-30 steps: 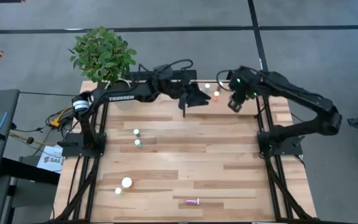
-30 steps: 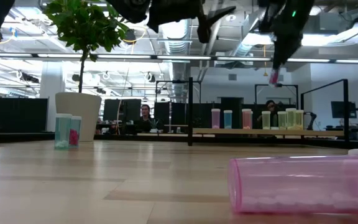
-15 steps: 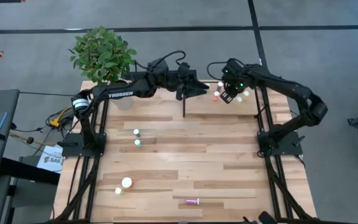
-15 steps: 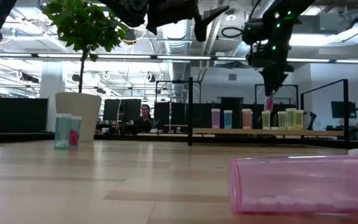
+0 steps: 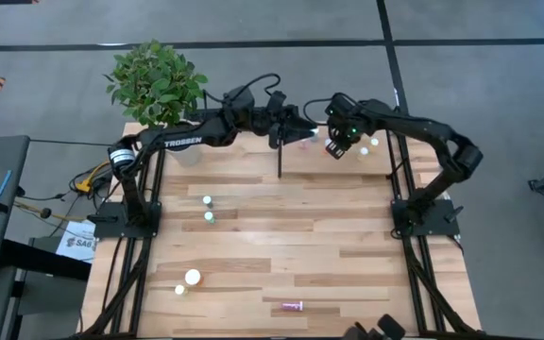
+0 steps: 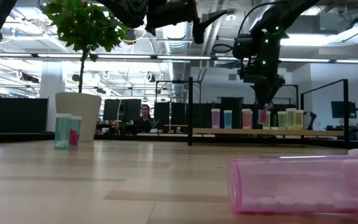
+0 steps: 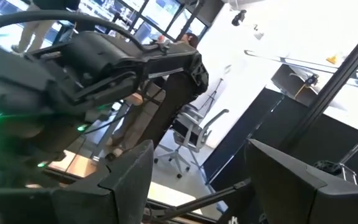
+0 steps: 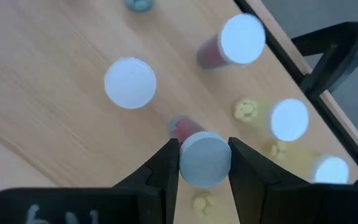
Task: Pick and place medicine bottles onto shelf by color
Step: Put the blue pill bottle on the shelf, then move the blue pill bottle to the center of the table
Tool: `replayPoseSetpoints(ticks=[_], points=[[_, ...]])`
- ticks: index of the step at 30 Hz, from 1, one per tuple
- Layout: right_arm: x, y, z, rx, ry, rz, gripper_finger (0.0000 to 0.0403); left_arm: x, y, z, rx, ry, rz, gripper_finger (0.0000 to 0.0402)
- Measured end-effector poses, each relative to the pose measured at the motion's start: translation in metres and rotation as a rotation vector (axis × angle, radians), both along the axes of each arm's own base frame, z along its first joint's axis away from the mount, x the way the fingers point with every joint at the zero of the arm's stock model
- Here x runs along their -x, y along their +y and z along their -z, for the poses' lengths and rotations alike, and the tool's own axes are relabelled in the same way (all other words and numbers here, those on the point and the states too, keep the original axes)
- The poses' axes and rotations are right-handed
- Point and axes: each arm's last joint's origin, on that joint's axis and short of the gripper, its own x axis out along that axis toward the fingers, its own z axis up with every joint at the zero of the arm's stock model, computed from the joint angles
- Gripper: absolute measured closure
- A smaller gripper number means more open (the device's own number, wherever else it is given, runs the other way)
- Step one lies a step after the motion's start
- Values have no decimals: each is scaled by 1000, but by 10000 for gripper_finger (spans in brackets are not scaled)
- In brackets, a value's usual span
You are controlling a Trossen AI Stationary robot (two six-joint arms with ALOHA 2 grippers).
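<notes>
My right gripper [image 5: 336,148] is shut on a small pink white-capped bottle [image 6: 263,116] just above the shelf [image 6: 260,131], a light-wood platform with a black frame at the table's far right. Several bottles stand on the shelf on their bases: pink [image 6: 215,118], teal [image 6: 227,119], yellow [image 6: 281,119]. In the right wrist view, a white cap [image 8: 130,83], a red bottle [image 8: 241,39] and a yellow one [image 8: 289,119] stand below. My left gripper [image 5: 300,135] is open and empty, raised by the shelf's left edge. My right gripper pinches the pink bottle's white cap [image 8: 205,159] between its two fingers [image 8: 166,168], coming from above and pointing down. The bottle hangs upright below the fingers, its pink body [image 8: 182,129] clear of the shelf, among the standing bottles.
A potted plant [image 5: 154,85] stands at the far left corner. Two small bottles [image 5: 208,201] stand at mid-left. A larger one [image 5: 193,277] and a small one [image 5: 179,290] stand near left. A pink bottle [image 5: 294,306] lies on its side near the front edge.
My right gripper has moved toward the table's left and down toward the shelf, carrying the pink bottle upright, from well above the row of bottles to their level. My left gripper has drawn a little toward the far edge and stayed open.
</notes>
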Motion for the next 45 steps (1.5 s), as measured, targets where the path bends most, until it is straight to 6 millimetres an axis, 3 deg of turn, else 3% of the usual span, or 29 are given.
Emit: replayPoseSetpoints(ticks=[9,24,32,39,45], points=[[-10,-8,18,-18,22,-1,273,0,0,0,3,4,-6,162],[-13,-9,19,-3,12,-6,272,0,0,1,10,7,-7,162],[-12,-8,18,-6,19,-20,221,0,0,1,11,8,-7,162],[-5,3,-7,58,-36,-68,172,0,0,1,29,13,-5,162],[11,26,-45,124,-129,-65,171,0,0,1,91,35,25,162]])
